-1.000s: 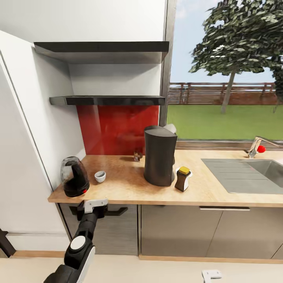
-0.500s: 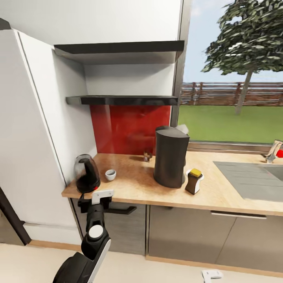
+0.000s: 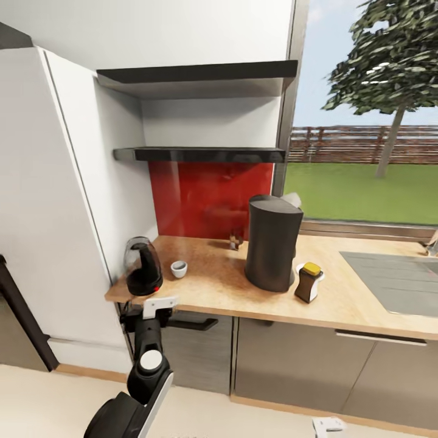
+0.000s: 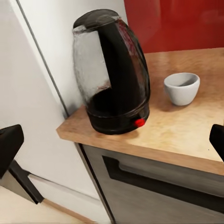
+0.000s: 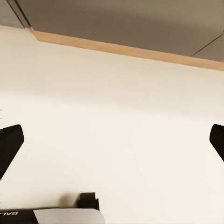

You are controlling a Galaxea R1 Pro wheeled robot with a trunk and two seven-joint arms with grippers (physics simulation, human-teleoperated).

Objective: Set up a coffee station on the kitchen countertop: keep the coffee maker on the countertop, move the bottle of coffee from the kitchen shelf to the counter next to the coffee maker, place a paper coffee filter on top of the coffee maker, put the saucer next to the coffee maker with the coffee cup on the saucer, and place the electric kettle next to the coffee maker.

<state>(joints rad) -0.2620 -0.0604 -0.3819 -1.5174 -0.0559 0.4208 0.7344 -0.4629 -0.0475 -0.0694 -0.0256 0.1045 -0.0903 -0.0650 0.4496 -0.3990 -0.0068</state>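
While spread wide with empty fingers, left hand below table edge near electric kettle, coffee cup just beside, bottle of coffee in front of saucer by coffee maker.

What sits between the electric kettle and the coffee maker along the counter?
The coffee cup, standing on the countertop just beside the electric kettle. Past it the wood is bare up to the coffee maker, but for a small brown item at the back.
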